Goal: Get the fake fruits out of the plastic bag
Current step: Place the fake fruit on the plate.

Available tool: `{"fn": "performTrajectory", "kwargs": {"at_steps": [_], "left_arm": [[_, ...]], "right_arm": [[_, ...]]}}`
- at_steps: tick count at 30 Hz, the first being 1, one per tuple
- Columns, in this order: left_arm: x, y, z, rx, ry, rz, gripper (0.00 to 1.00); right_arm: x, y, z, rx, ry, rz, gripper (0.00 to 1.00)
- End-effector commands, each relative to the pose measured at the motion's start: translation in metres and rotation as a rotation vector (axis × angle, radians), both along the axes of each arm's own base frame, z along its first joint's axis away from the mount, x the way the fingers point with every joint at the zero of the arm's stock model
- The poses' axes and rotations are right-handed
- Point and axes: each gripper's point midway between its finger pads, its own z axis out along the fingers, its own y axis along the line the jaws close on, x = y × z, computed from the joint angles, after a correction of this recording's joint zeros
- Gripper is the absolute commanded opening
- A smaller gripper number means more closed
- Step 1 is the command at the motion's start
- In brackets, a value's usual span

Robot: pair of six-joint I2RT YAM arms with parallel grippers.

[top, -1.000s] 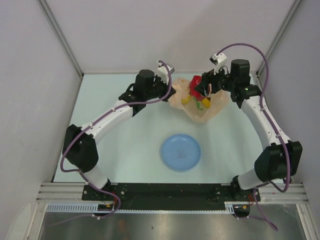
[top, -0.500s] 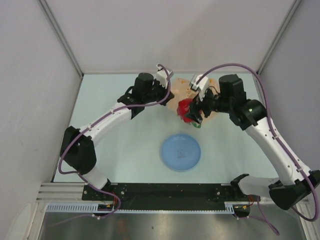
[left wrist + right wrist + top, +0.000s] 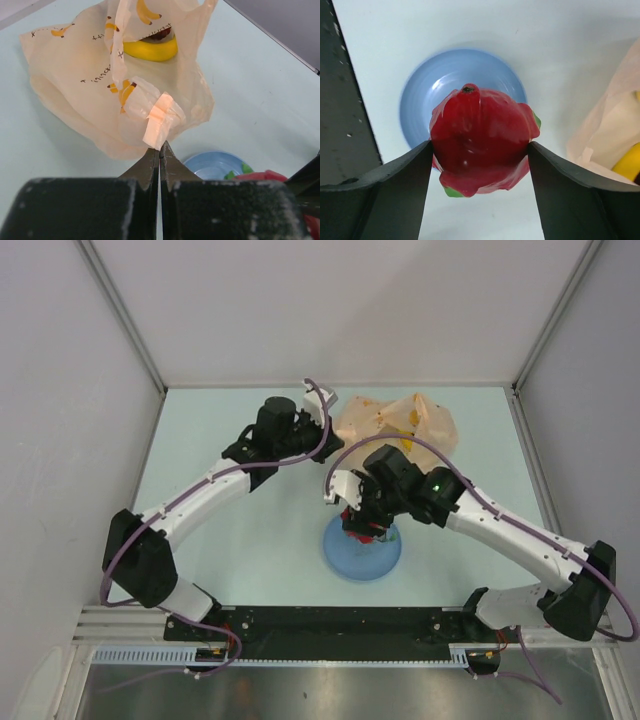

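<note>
dragon fruit (image 3: 480, 131) | in right end effector (image 3: 479, 150) | over blue plate (image 3: 420, 95) | bag (image 3: 607, 112) near

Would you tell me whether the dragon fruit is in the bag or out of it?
Out: the right gripper holds the dragon fruit over the plate, apart from the bag.

The plastic bag (image 3: 75, 95) hides all but a strip of the banana (image 3: 150, 50) from you. Overhead, the right arm (image 3: 500, 525) covers most of the dragon fruit (image 3: 366, 532).
</note>
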Motion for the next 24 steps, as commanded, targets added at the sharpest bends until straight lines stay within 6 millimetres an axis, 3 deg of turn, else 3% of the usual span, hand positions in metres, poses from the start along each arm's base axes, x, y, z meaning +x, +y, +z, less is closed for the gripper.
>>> {"fn": "performTrajectory", "kwargs": {"at_steps": [1, 6, 10, 14, 24], "left_arm": [[-0.016, 0.004, 0.030, -0.053, -0.070, -0.026, 0.00], [-0.026, 0.014, 0.032, -0.051, -0.097, -0.023, 0.00], [-0.031, 0.017, 0.033, -0.049, -0.112, -0.031, 0.00], [-0.036, 0.019, 0.033, -0.054, -0.114, -0.035, 0.00], [-0.047, 0.026, 0.024, -0.053, -0.096, -0.037, 0.00]], "right_arm": [[0.011, 0.020, 0.008, -0.050, -0.219, 0.111, 0.18], [0.007, 0.029, -0.035, -0.188, -0.328, 0.203, 0.17], [0.014, 0.043, -0.054, -0.243, -0.398, 0.237, 0.15], [0.024, 0.048, -0.058, -0.277, -0.486, 0.263, 0.14], [0.022, 0.068, -0.080, -0.306, -0.541, 0.402, 0.13]]}}
